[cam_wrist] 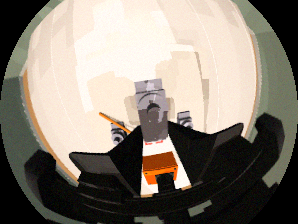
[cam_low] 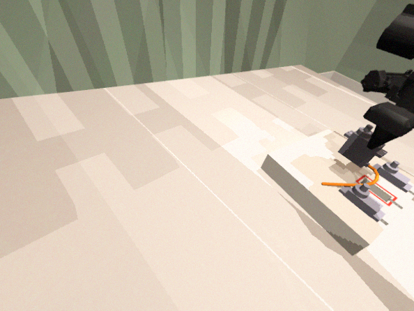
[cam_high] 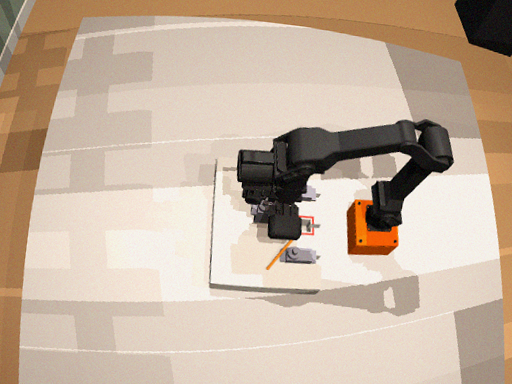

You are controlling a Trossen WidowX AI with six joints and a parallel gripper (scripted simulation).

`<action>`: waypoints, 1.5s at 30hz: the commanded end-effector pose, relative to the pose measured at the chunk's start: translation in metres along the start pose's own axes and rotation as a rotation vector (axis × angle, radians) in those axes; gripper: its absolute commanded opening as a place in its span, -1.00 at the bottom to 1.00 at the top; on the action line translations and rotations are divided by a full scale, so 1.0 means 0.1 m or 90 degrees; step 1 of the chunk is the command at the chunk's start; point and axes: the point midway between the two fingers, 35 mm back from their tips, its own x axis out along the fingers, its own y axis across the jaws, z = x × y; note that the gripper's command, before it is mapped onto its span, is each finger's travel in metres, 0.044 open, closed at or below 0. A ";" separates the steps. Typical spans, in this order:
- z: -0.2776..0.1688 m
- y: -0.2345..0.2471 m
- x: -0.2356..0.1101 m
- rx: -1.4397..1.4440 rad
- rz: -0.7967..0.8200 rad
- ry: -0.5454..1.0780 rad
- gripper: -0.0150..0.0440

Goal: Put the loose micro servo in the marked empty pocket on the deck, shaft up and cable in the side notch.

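Transport step, final approach to the pocket. The black parallel-jaw gripper [cam_low: 378, 141] is clenched on the dark grey box-shaped micro servo [cam_low: 359, 149], carried tilted just above the pale rectangular deck plate [cam_low: 313, 199] and not yet touching it, at the far-left end of the red-outlined empty pocket [cam_low: 380, 192]. In the top view the gripper [cam_high: 282, 223] hides most of the servo and overlaps the left end of the pocket [cam_high: 308, 226], so only part of the red outline shows. The thin orange cable [cam_low: 352, 182] curls from under the servo, crosses the pocket's corner and trails leftward over the deck; in the top view the cable [cam_high: 276, 257] runs diagonally towards the near-left. Two lilac-grey servos already seated on the deck flank the pocket, one on the near side [cam_low: 362, 199] and one on the far side [cam_low: 395, 174]. The orange cube base of the arm [cam_high: 372, 229] stands to the right of the deck. Judged from these views, the insertion has not begun. The next move calls for levelling the servo body, shaft up, centring it over the outline, swinging the cable towards the side notch, whose position is too small to make out, and then lowering straight until both ears rest flat.
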 end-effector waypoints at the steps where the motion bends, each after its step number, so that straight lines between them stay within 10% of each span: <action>1: -0.16 0.00 -0.01 -0.001 0.001 -0.001 -0.49; 45: -0.75 0.01 0.20 -0.001 0.001 0.001 -0.49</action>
